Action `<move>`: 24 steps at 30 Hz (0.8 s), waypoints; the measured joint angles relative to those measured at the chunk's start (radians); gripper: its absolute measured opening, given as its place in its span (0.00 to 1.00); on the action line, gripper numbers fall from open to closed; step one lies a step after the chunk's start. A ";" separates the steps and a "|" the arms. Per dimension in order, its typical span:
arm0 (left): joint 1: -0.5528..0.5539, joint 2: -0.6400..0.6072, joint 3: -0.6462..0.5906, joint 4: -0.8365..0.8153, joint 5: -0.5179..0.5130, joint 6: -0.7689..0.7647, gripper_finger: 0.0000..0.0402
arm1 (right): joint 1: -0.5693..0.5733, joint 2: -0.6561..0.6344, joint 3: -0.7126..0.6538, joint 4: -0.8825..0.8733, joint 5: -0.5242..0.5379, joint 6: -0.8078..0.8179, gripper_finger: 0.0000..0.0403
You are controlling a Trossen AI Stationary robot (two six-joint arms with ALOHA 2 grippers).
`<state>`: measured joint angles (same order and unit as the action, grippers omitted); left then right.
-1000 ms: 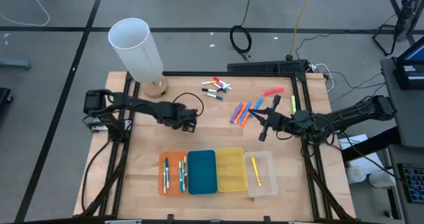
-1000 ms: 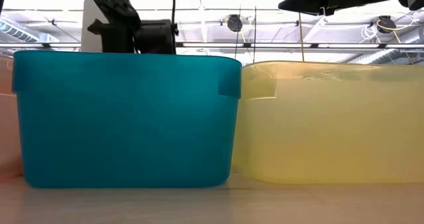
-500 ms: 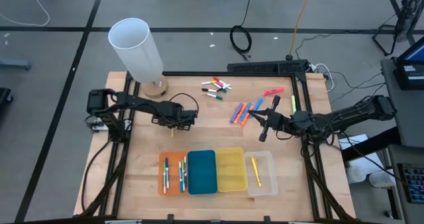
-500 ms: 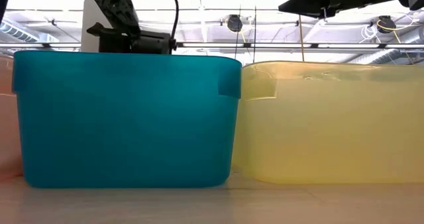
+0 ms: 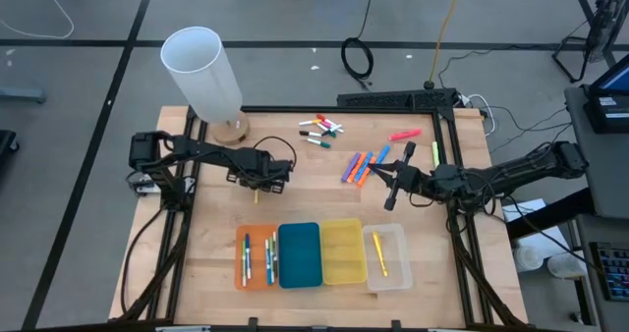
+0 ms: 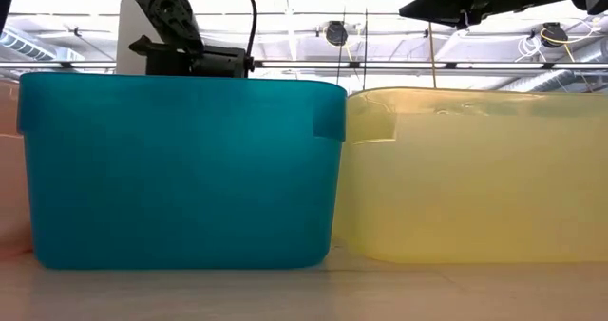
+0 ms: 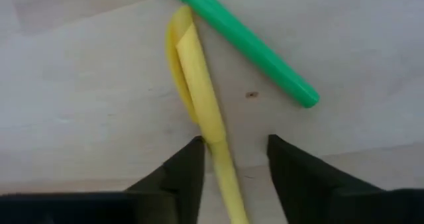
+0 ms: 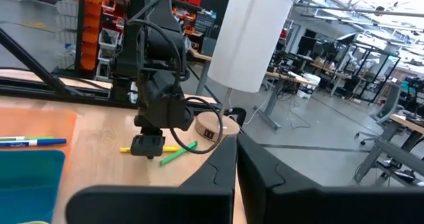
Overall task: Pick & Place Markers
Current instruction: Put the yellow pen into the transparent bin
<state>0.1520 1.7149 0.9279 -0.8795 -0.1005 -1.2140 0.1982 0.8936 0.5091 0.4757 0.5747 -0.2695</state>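
A yellow marker [image 7: 199,85] lies flat on the wooden table, with a green marker [image 7: 242,42] beside it. My left gripper [image 7: 235,141] is open and low over the yellow marker [image 5: 257,195], one finger on each side of its barrel. It also shows in the high view as my left gripper [image 5: 260,181]. My right gripper [image 5: 390,182] is shut and hovers near a cluster of orange, purple and blue markers [image 5: 362,165]. More markers [image 5: 322,128] and a pink one [image 5: 404,135] lie near the far edge. My left gripper comes at the yellow marker from above, its fingers across the barrel. One fingertip [image 7: 192,159] stands right against the barrel's side [image 7: 213,141]. I cannot tell whether it touches. The marker lies flat on the table.
Along the near edge stand an orange tray [image 5: 239,263] with several markers, a blue tray [image 5: 300,254], a yellow tray [image 5: 343,250] and a clear tray [image 5: 393,270] holding one yellow marker. A white cylinder [image 5: 201,72] on a wooden base stands at the far left corner.
My left gripper has moved toward the table's left edge and come down over the yellow marker. The right arm has kept still.
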 joint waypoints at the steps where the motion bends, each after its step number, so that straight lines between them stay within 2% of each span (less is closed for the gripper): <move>1: -0.001 0.000 -0.001 0.002 0.004 0.009 0.35 | 0.000 0.000 0.000 -0.003 0.000 0.000 0.01; 8: -0.003 -0.003 -0.043 0.040 0.023 0.016 0.06 | 0.000 0.000 0.000 -0.011 -0.002 0.000 0.01; 16: -0.006 -0.012 -0.056 0.062 -0.033 0.143 0.08 | 0.000 0.000 0.000 -0.014 -0.002 0.000 0.01; 18: -0.007 -0.033 -0.050 0.062 -0.060 0.171 0.05 | 0.000 0.000 0.000 -0.014 -0.002 0.001 0.01; 24: -0.049 -0.148 0.017 0.064 -0.184 0.262 0.05 | 0.000 0.000 0.000 -0.016 -0.001 0.019 0.01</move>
<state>0.1033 1.5668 0.9447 -0.8151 -0.2847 -0.9521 0.1982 0.8938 0.5087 0.4593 0.5735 -0.2507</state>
